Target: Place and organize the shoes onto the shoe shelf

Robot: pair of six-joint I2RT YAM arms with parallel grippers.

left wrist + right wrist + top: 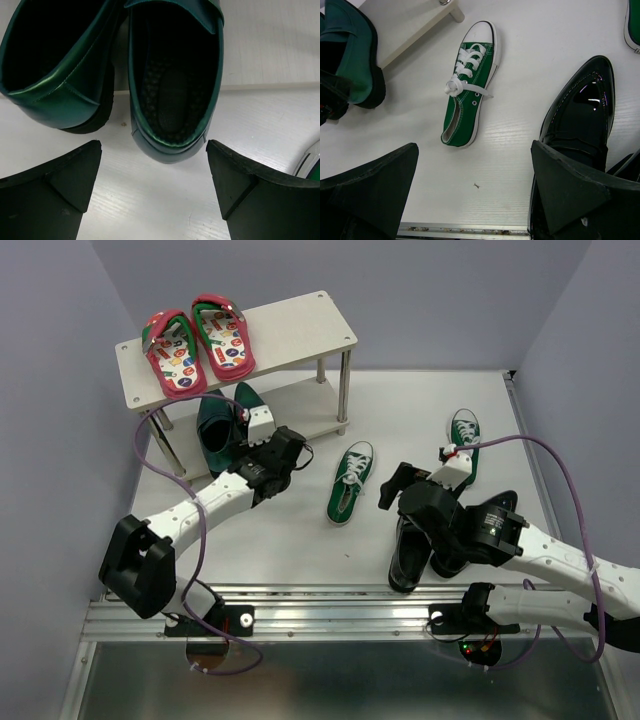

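The shoe shelf stands at the back left. Two glossy teal shoes lie toes-in on its lower board, heels sticking out toward me. My left gripper hovers open just behind the heel of the right teal shoe, touching nothing. One green sneaker lies mid-table and the other green sneaker lies farther right. Two black shoes sit near the front edge. My right gripper is open above the table between the near sneaker and a black shoe.
Red flip-flops with patterned insoles fill the left half of the shelf's top board. Purple walls close in the left, back and right. A metal rail runs along the front edge. Purple cables loop over both arms.
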